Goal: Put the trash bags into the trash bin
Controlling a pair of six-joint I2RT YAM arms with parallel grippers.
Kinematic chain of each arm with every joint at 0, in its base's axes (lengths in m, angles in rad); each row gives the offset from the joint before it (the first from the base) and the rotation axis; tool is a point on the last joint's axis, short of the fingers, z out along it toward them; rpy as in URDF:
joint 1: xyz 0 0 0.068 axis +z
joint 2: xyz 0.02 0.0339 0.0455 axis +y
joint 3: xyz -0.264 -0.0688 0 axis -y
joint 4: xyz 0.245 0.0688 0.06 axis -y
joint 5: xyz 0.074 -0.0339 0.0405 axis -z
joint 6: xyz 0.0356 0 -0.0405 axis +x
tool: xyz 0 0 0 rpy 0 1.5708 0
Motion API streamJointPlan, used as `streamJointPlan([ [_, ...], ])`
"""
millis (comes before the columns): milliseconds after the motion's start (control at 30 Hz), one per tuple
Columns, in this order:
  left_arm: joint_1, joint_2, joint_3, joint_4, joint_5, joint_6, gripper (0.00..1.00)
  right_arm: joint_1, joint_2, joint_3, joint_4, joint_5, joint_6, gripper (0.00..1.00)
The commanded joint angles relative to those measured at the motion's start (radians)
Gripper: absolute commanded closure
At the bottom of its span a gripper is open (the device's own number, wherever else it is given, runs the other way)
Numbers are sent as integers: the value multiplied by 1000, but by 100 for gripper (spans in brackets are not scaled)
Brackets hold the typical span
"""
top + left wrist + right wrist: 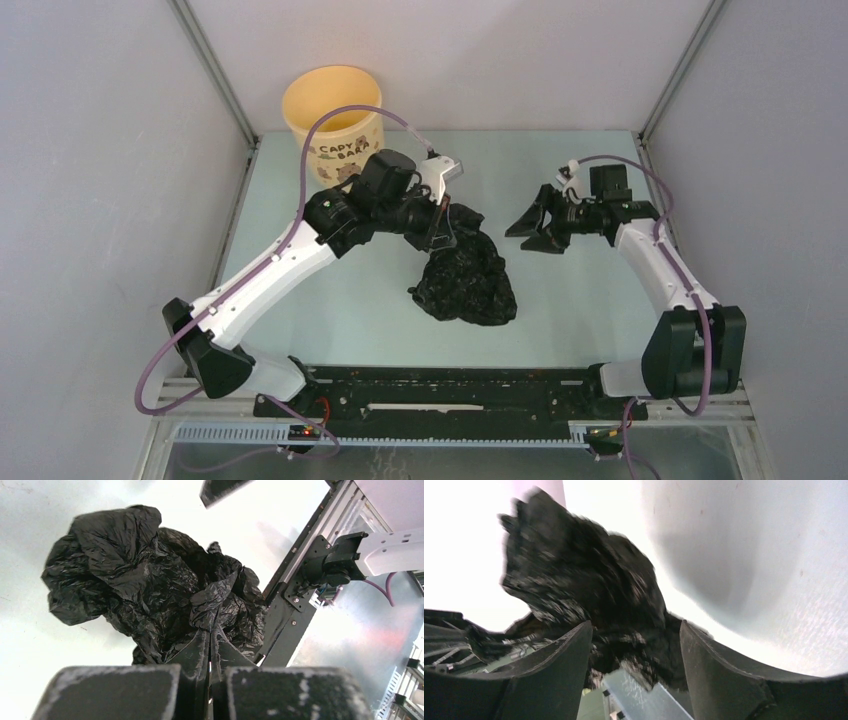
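1. L claw (210,630) pinched shut on a top fold of the trash bags (468,280); bulk of bundle hangs above mid-bench (580,310), well apart from trash bin (333,120) at far-left corner.
2. R claw (530,232) wide, empty, just right of bundle.
3. Risks: thin glossy fold may slip out on carry; loose bulk could snag the rim, drape outside or tip the trash bin.

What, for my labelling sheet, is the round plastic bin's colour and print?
Pale yellow round plastic bin, brown "CAPY BARA" lettering; top external view.

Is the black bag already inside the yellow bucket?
No, the black bag hangs above the table, pinched by the left gripper, apart from the yellow bucket.
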Motion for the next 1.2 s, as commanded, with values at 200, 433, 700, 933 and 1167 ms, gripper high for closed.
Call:
streamJointPlan([
  [200,-4,18,39,12,143,18,100,88,136,266,-78,26,-93,20],
  [433,-4,42,55,-4,146,26,100,307,186,266,1,110,2,3],
  [700,-5,26,35,1,112,14,100,430,192,180,62,336,39,32],
  [933,-3,-85,-58,33,-54,5,100,294,275,165,75,368,64,100],
  [1167,23,-242,-192,76,-171,-23,100,113,286,165,77,358,44,100],
])
